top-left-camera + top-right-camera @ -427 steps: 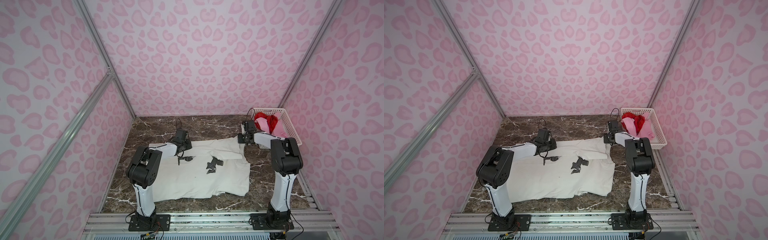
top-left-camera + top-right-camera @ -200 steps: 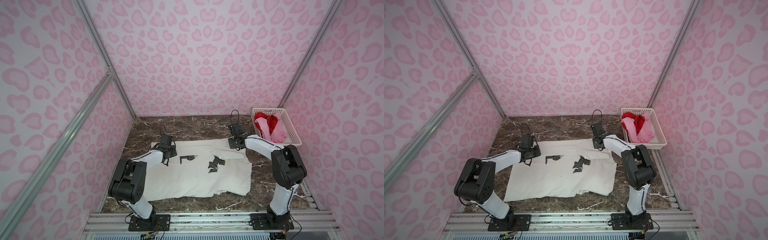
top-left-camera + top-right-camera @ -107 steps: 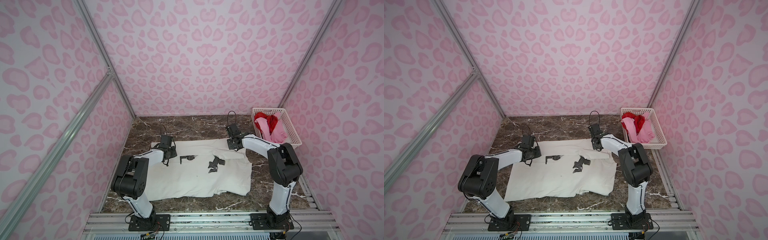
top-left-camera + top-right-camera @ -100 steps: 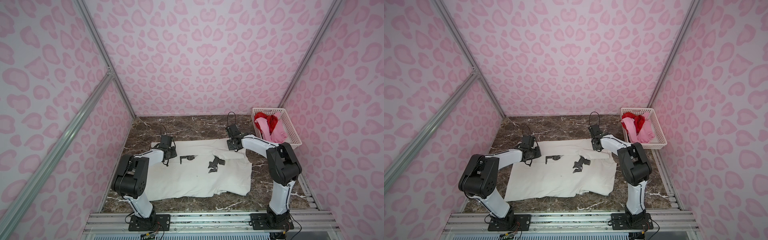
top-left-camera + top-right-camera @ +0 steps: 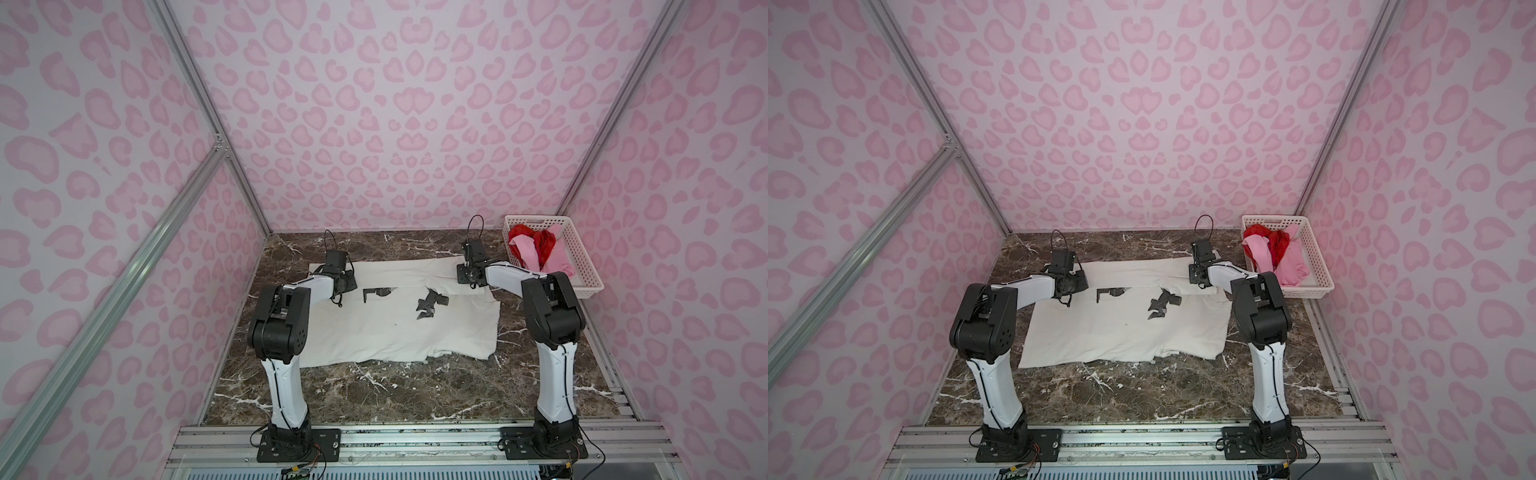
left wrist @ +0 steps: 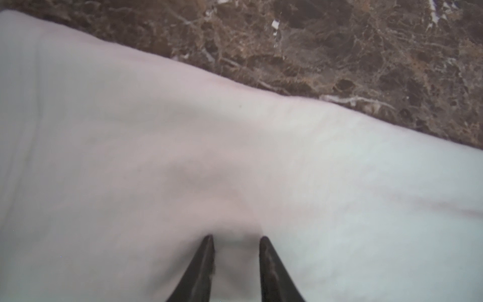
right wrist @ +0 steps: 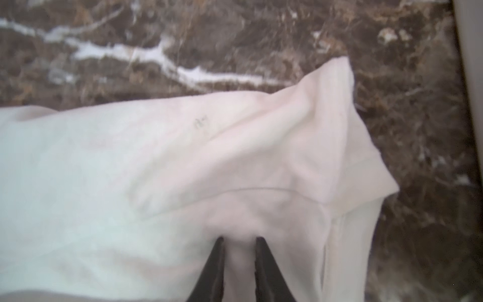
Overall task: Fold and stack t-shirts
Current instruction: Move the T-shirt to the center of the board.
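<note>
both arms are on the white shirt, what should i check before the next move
1. Left gripper has cloth: ok, the off-white t-shirt puckers between its jaws.
2. Right gripper has cloth: ok, cloth runs between its jaws.
3. Both layers of the folded edge pinched: cannot tell.
4. Near hem flat: not ok, it lies wavy toward the right arm's side.
5. Pink t-shirt and red t-shirt out of the way: ok, both in the basket.
</note>
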`<state>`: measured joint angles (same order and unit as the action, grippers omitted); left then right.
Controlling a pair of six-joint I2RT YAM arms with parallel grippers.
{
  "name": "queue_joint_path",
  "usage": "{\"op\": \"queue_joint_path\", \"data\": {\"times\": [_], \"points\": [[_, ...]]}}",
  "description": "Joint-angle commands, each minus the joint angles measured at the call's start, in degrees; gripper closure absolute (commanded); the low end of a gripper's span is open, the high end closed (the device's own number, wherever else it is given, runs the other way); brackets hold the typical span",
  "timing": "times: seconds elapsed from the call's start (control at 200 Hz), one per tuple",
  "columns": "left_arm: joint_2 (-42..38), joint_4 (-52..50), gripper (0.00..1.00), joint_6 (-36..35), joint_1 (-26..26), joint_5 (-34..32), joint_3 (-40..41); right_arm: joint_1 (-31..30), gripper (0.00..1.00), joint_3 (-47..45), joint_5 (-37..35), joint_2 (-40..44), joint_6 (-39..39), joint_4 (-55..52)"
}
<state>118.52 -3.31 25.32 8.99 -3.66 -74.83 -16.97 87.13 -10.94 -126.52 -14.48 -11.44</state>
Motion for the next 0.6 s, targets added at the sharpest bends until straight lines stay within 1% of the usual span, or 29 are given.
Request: {"op": "queue_joint_path", "data": {"times": [0.0,0.055,0.17,0.215,0.295,0.355,0.41,0.525,0.595], "points": [[5.89,-10.32,0.68,-1.14,-0.22,2.06,-7.63,1.78,0.77,6.08,3.82,-4.42,2.11,-12.11],[8.75,-12.08,0.68,-1.24,-0.26,2.62,-12.84,2.51,0.77,11.91,4.22,-8.54,3.03,-14.29],[12.9,-15.9,0.68,-1.37,-0.29,4.09,-21.79,3.14,0.78,23.85,5.85,-14.15,5.17,-19.29],[12.34,-16.0,0.68,-1.24,-0.29,5.2,-22.63,2.76,0.78,26.1,5.27,-14.36,6.09,-20.39],[7.82,-13.85,0.67,-0.73,-0.21,5.8,-19.76,1.68,0.77,26.11,3.02,-11.83,7.16,-20.29],[2.72,-12.04,0.66,-0.22,-0.24,6.01,-15.83,1.27,0.77,23.97,1.87,-8.33,6.81,-20.15],[-3.08,-10.05,0.65,0.2,-0.22,6.6,-11.01,0.74,0.76,19.37,1.54,-3.6,6.26,-18.64],[-16.73,-6.74,0.64,0.99,0.05,6.79,1.86,-1.38,0.75,4.56,1.71,8.55,3.84,-14.08],[-25.19,-4.54,0.64,1.94,0.46,7.6,12.02,-3.53,0.74,-5.83,1.97,16.14,2.22,-10.9]]}}
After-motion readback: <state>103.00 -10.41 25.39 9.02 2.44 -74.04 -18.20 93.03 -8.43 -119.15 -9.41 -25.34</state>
